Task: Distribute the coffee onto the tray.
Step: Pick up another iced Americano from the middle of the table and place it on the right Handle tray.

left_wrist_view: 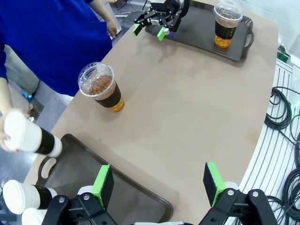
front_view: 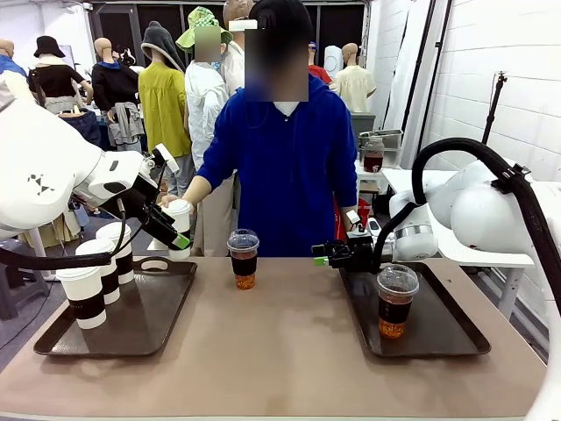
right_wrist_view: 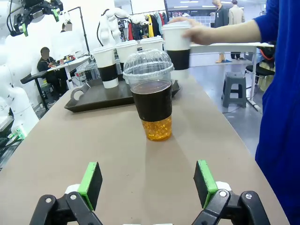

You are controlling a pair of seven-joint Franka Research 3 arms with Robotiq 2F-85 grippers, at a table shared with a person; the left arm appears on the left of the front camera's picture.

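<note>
The clear cup (front_view: 243,258) stands on bare table (front_view: 289,351), likely awaiting pickup: right of it the right gripper (front_view: 321,255) faces it, jaws wide. Left of it the left gripper (left_wrist_view: 159,180), open too, waits by a hand (front_view: 167,201) offering a paper cup (front_view: 180,217).

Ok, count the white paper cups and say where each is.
4. Three cups stand on the left tray; the fourth is in the person's hand by its far end. The left arm may hide more.
</note>
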